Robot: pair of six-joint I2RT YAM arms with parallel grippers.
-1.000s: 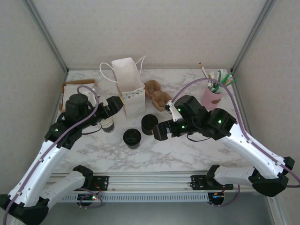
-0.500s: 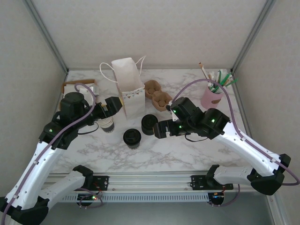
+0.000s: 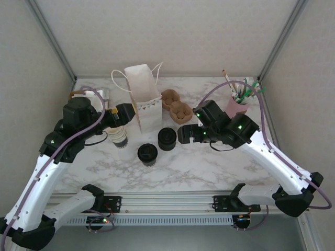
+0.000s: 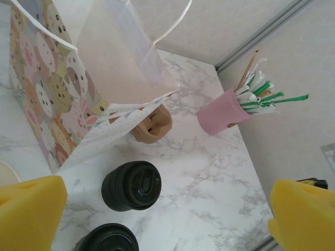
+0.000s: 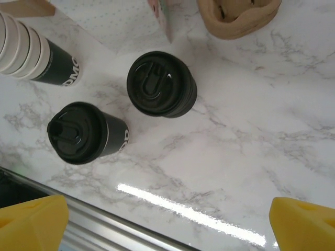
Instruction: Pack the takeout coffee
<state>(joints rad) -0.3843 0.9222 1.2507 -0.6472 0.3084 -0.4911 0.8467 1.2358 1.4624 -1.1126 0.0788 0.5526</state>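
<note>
a stack of lids [image 3: 167, 138] is set just beside the takeout coffee [image 3: 147, 153], with a cup stack [image 3: 120, 137] and paper bag [image 3: 144, 97] behind. the coffee is stood upright mid-table [image 3: 209, 167], axis vertical, lid up. the left gripper [image 4: 167, 214] and right gripper [image 5: 167, 225] are held with jaws spread, nothing gripped.

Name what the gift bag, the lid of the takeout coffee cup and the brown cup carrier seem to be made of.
Gift bag: paper, matt-looking, sharp fold creases, printed animals.
Coffee cup lid: likely plastic, glossy black, moulded spout, glints.
Cup carrier: probably moulded pulp, dull brown, rounded hollows.
</note>
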